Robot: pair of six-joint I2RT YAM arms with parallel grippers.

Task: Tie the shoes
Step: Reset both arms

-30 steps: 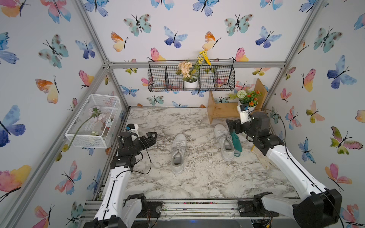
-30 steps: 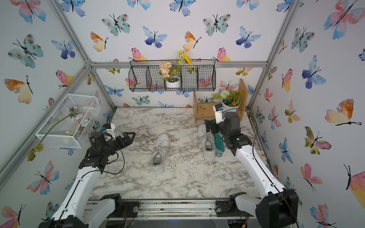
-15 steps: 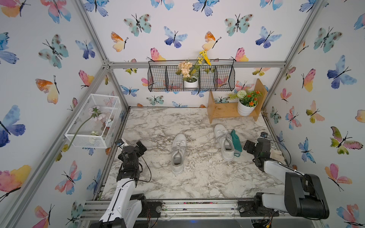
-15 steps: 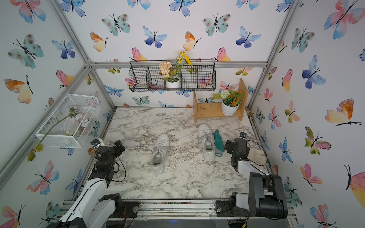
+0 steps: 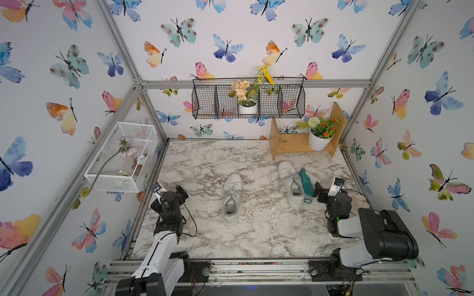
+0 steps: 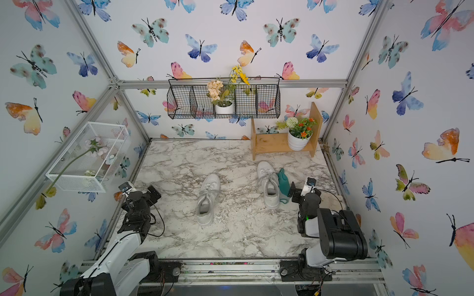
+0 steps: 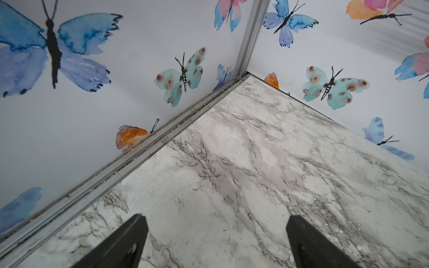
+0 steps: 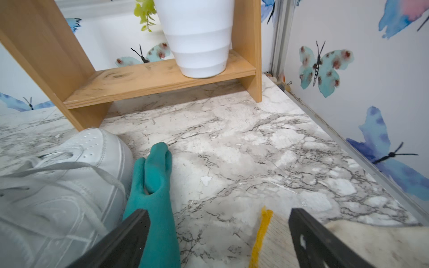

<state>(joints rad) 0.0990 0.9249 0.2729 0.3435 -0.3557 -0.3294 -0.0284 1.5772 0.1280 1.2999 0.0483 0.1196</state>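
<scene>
Tabletop (image 5: 256, 238) bearing middle sneaker (image 5: 232, 197), alone, and far sneaker (image 5: 291, 184), touching teal glove (image 5: 306, 183). Left gripper (image 7: 216, 220) and right gripper (image 8: 219, 213) gape empty over the left and right sides. Bows unreadable, apparently no tying in hand; next move calls for reaching a lace end.

White shoes (image 5: 232, 200) with white laces (image 5: 233, 191); teal-green glove (image 5: 306, 183) at three o'clock; table (image 5: 256, 235) white marble, grey-veined; walls (image 5: 256, 33) pale with watercolour butterflies.
</scene>
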